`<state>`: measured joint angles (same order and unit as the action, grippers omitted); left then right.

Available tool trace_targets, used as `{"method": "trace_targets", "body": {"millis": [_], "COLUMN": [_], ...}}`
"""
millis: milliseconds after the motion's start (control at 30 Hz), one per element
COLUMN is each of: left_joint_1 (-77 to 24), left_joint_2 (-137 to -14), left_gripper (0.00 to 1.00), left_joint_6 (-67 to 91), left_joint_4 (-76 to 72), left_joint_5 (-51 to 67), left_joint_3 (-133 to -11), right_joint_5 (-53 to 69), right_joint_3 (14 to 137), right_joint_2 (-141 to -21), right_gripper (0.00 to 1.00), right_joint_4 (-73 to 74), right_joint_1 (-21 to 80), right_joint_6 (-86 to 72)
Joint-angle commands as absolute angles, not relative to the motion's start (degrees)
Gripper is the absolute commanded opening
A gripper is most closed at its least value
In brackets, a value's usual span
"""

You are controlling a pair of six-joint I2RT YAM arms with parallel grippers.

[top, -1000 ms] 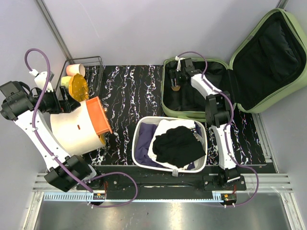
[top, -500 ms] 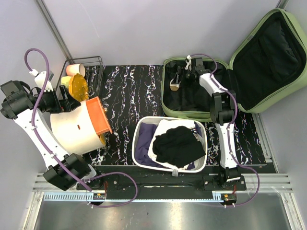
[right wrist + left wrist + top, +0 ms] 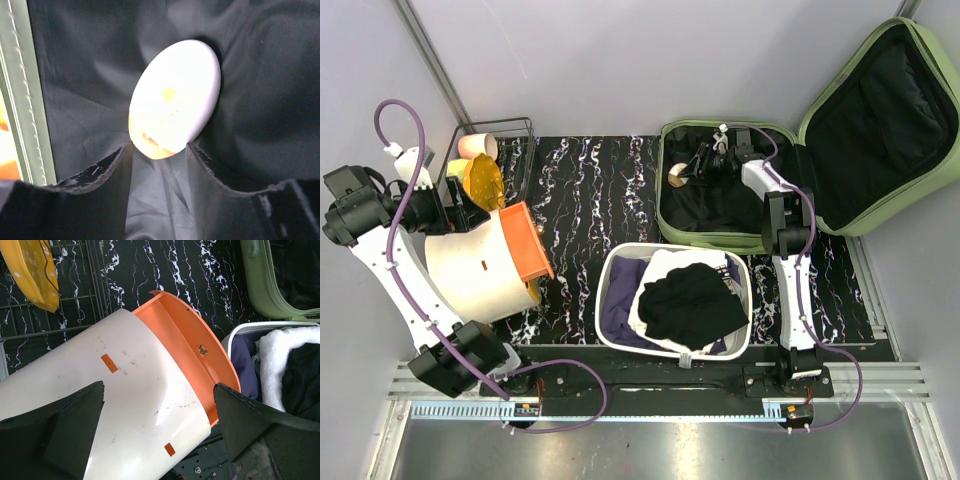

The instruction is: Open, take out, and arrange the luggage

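Since 1 second ago the right gripper (image 3: 688,172) has turned almost on the spot inside the luggage (image 3: 710,238), its wrist swinging a little toward the hinge side, so that the fingers now point across the case at its left wall. The left arm has not moved.

The luggage lies open at the far right of the bench (image 3: 580,190), its base flat and its lid (image 3: 880,120) thrown back to the right. In the rear-left part of the base, on the black lining (image 3: 260,90), is a small pale oval object (image 3: 174,97). In the right wrist view the 2 fingers (image 3: 95,172) flank its lower end, partly closed and meeting its edges. Whether they press on it I cannot tell.

Just in front of the luggage stands a white bin (image 3: 610,275) full of clothes, with a black garment (image 3: 695,300) on top. Well to the left of the luggage a white container (image 3: 150,405) with an orange lid (image 3: 200,360) lies on its side. The left gripper (image 3: 159,390) hangs over it with its fingers (image 3: 65,430) spread wide, grasping nothing. Behind the container, far left of the luggage, a wire rack (image 3: 510,130) holds a yellow item (image 3: 480,182) and a pink cup (image 3: 475,147).
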<state>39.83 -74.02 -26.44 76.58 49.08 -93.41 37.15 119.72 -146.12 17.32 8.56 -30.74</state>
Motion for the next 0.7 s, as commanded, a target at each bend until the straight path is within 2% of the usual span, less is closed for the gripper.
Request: {"method": "trace_targets", "body": {"millis": [0,67,133,233,267,667], "left_joint_1": [39.3,39.1,38.9,38.8,38.8,38.1], "left_joint_2": [-74.4,-74.8,-75.0,-75.1,-75.1,-75.1], "left_gripper": [0.95,0.95,0.95,0.95,0.95,0.95], "left_joint_6": [-25.8,-25.6,-25.5,-25.5,-25.4,-24.2], "left_joint_4": [75.1,75.1,75.1,75.1,75.0,73.2], "left_joint_5": [49.0,48.9,48.7,48.2,48.1,47.3], "left_joint_3": [-95.5,-95.8,-95.9,-95.9,-95.9,-94.3], "right_joint_5": [38.8,37.1,34.3,30.4,29.3,11.3], "right_joint_3": [118.8,118.9,119.1,119.2,119.5,123.0], "right_joint_2": [-145.3,-145.4,-145.8,-145.5,-145.5,-144.8], "right_gripper": [0.57,0.64,0.77,0.82,0.88,0.89], "right_joint_4": [11.9,11.8,11.7,11.8,12.0,17.1], "right_joint_1": [7.9,7.6,7.3,7.3,7.3,9.6], "right_joint_6": [-34.2,-34.5,-34.2,-32.4,-32.2,-27.6]}}
